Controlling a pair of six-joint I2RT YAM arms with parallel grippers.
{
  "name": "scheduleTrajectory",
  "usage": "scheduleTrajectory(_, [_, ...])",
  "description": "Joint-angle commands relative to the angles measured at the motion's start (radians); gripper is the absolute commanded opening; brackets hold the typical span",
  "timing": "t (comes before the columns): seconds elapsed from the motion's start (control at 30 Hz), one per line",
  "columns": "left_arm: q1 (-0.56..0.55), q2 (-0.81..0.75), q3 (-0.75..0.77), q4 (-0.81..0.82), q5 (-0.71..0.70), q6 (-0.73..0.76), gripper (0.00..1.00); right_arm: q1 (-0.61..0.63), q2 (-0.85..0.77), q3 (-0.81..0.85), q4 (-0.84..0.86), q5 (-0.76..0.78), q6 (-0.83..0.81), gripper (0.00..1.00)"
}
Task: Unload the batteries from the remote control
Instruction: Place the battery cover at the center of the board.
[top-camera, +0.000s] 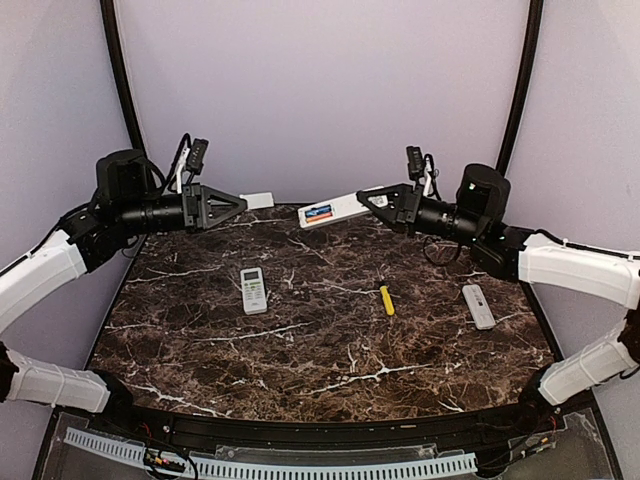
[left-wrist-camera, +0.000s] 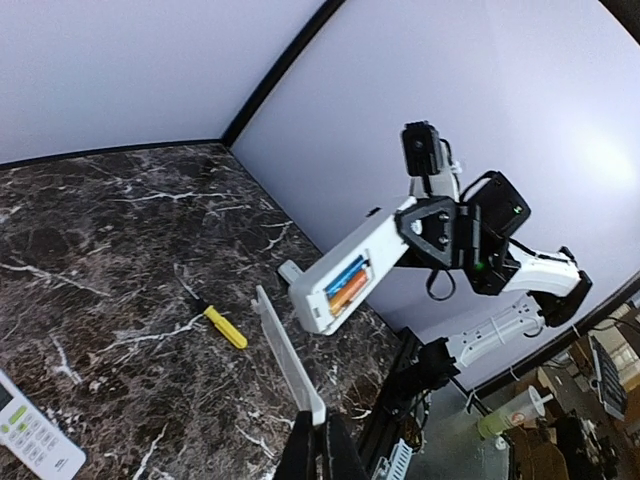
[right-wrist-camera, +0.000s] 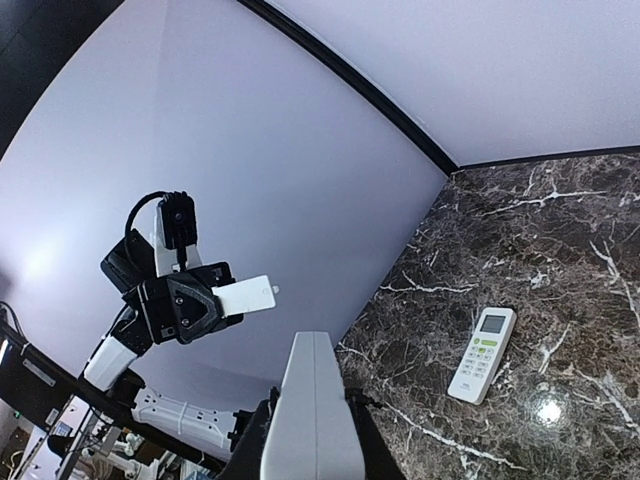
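My right gripper (top-camera: 368, 200) is shut on one end of a white remote control (top-camera: 338, 209) and holds it in the air over the table's far edge. Its back compartment is open, with a blue and an orange battery (left-wrist-camera: 347, 284) side by side inside; they also show in the top view (top-camera: 318, 212). My left gripper (top-camera: 240, 203) is shut on a flat white battery cover (top-camera: 258, 200), raised at the far left. The left wrist view shows the cover (left-wrist-camera: 288, 358) edge-on between my fingertips (left-wrist-camera: 300, 452). The right wrist view shows the held remote (right-wrist-camera: 312, 400) and the cover (right-wrist-camera: 244, 295) opposite.
A second white remote (top-camera: 254, 290) lies face up left of centre on the dark marble table (top-camera: 320, 370). A yellow-handled tool (top-camera: 387, 300) lies right of centre. A third white remote (top-camera: 478, 306) lies near the right edge. Curved walls close the back.
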Motion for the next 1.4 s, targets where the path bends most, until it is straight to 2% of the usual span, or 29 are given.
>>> scheduleTrajectory(0.0, [0.051,-0.051,0.053,-0.386,-0.216,0.177,0.0,-0.009,-0.066,-0.003,-0.047,0.056,-0.058,0.0])
scheduleTrajectory(0.2, [0.06,0.082,0.125,-0.742,-0.682,0.186,0.0,-0.008,-0.082,0.003,-0.092,0.065,-0.091,0.0])
scheduleTrajectory(0.33, [0.06,0.147,0.122,-0.79,-0.808,0.185,0.0,-0.008,-0.077,0.008,-0.101,0.066,-0.097,0.0])
scheduleTrajectory(0.73, [0.06,0.367,0.122,-0.835,-0.975,0.191,0.0,-0.007,-0.039,0.019,-0.086,0.055,-0.09,0.0])
scheduleTrajectory(1.07, [0.06,0.475,0.112,-0.805,-1.044,0.221,0.0,-0.007,-0.021,0.032,-0.088,0.051,-0.09,0.0])
scheduleTrajectory(1.37, [0.06,0.556,0.126,-0.808,-1.023,0.234,0.02,-0.007,-0.021,0.031,-0.092,0.051,-0.091,0.0])
